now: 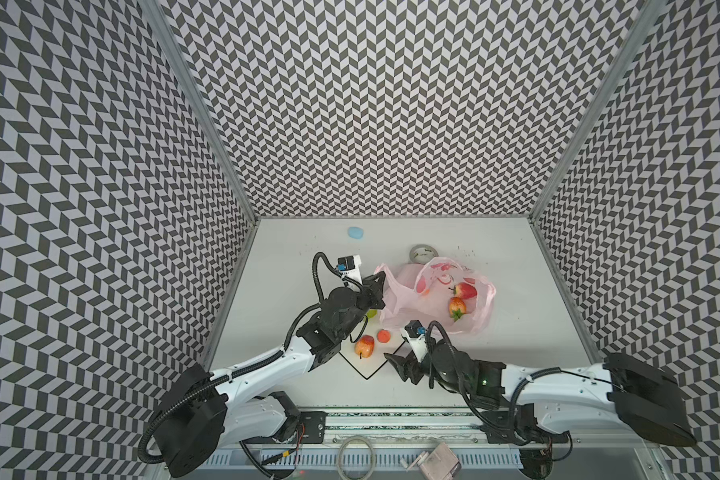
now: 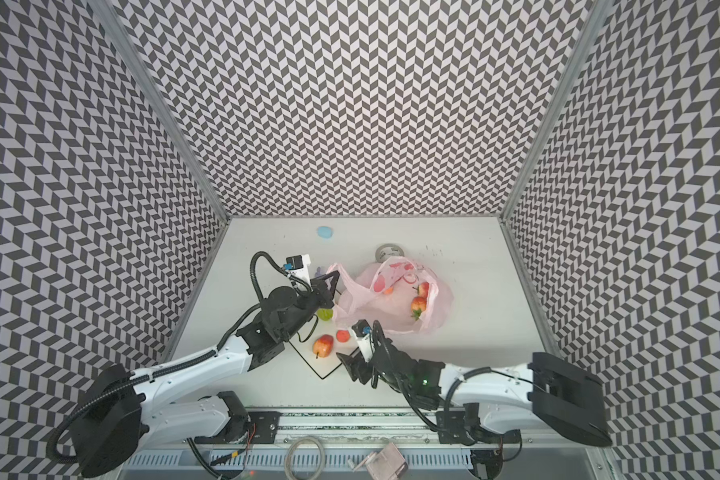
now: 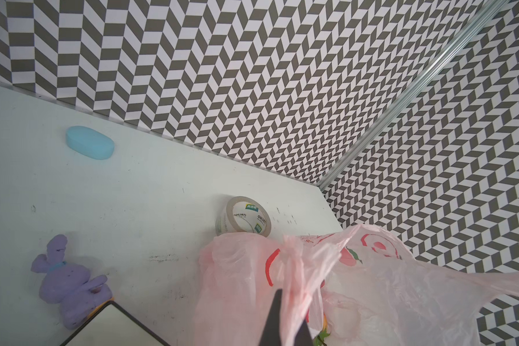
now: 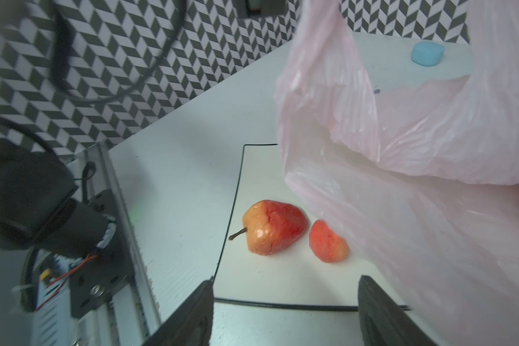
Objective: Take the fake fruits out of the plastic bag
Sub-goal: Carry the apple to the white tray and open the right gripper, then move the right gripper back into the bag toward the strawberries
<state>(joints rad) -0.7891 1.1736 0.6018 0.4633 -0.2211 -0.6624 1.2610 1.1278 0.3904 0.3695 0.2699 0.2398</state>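
- Left gripper [image 1: 376, 286] is clamped on a handle loop of the plastic bag [image 1: 433, 309], drawing the loop up while the bag's body rests on the bench [image 1: 524, 291].
- Right gripper [image 4: 285, 283] hangs empty, jaws wide apart, over a corner of the white plate [image 4: 261, 173].
- A strawberry and an apple [image 1: 465, 290] lie inside the bag.
- An apple [image 1: 364, 346] and a small orange-red fruit [image 1: 384, 335] rest on the plate.
- A green pear [image 1: 371, 313] peeks out just beside the bag.

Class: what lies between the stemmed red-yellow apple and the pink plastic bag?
A small orange-red fruit, on the plate between apple and bag; the right wrist view shows it best.
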